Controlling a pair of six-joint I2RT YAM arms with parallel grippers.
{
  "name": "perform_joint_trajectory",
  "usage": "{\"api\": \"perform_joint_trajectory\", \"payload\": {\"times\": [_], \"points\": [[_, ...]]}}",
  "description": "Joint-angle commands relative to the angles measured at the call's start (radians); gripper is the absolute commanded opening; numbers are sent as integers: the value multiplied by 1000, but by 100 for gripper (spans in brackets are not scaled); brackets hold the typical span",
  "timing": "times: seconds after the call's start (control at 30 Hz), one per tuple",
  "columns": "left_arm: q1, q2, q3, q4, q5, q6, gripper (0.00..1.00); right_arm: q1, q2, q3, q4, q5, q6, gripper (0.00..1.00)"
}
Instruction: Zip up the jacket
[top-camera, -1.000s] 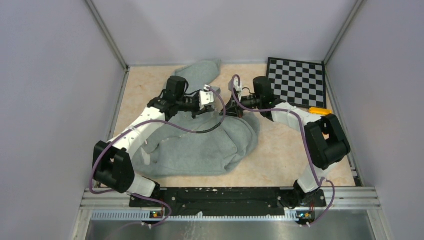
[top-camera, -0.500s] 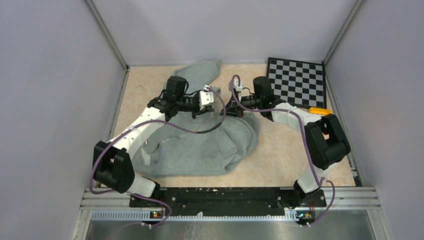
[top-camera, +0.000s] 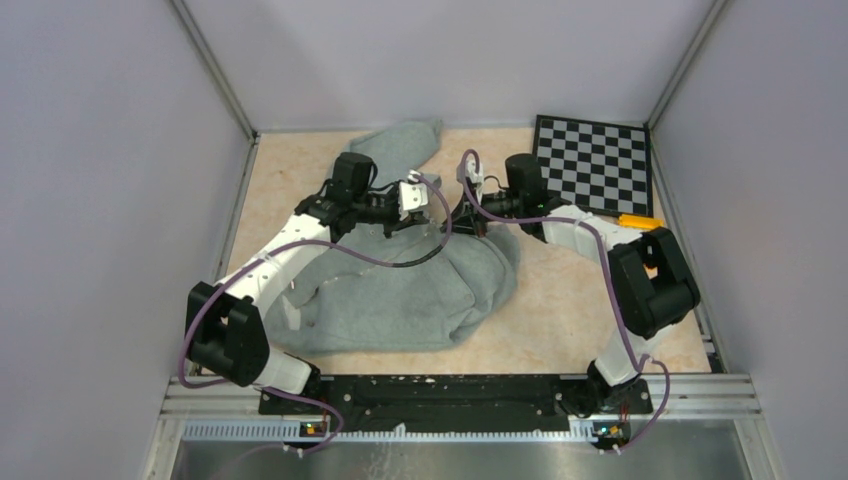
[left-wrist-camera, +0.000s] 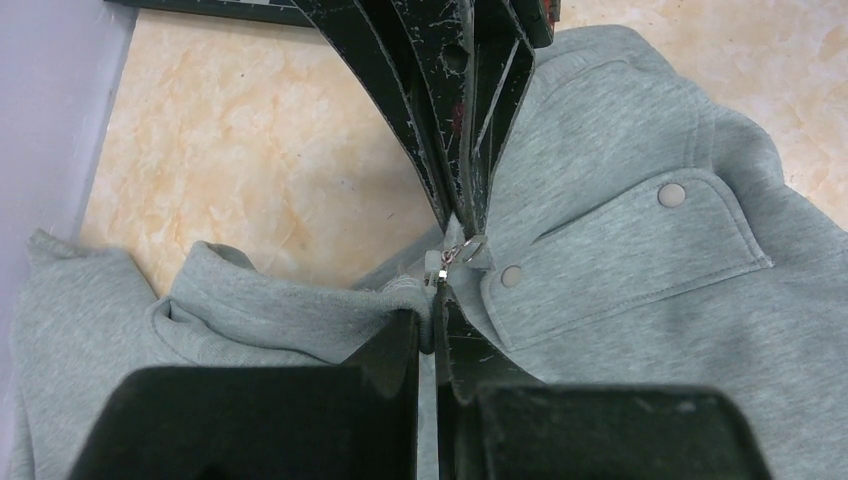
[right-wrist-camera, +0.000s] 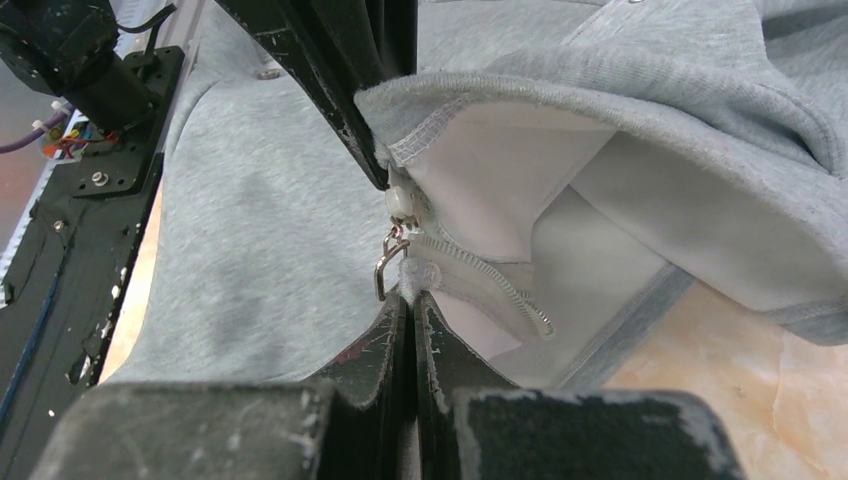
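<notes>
Tabletop (top-camera: 570, 300) w/ jacket (top-camera: 400, 300); zip (right-wrist-camera: 490, 285) mostly hidden

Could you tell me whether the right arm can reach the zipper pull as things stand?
Probably yes: the zipper pull hangs uncovered beside the right gripper, though its jaws are shut on the jacket and would have to let go first.

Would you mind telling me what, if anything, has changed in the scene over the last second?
Nothing has visibly changed. The left gripper and the right gripper both stay shut on the jacket by its zipper pull. The arms and the cloth are in the same place as before.
</notes>
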Motion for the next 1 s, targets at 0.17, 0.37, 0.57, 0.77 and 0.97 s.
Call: {"api": "perform_joint_trajectory", "payload": {"times": [0.17,0.37,0.57,0.77,0.97], "points": [[-13,-14,18,12,47,11,0,6,-16,15,119,-32,44,0],[-13,-14,20,12,38,11,0,6,-16,13,107,-57,31,0],[-14,-12,18,5,23,17,0,7,-26,5,119,-47,23,0],[-15,5,24,-23,25,30,0,7,-54,1,109,-27,-20,0],[-15,7,24,-44,25,43,0,7,-68,13,23,-14,-133,0]]}}
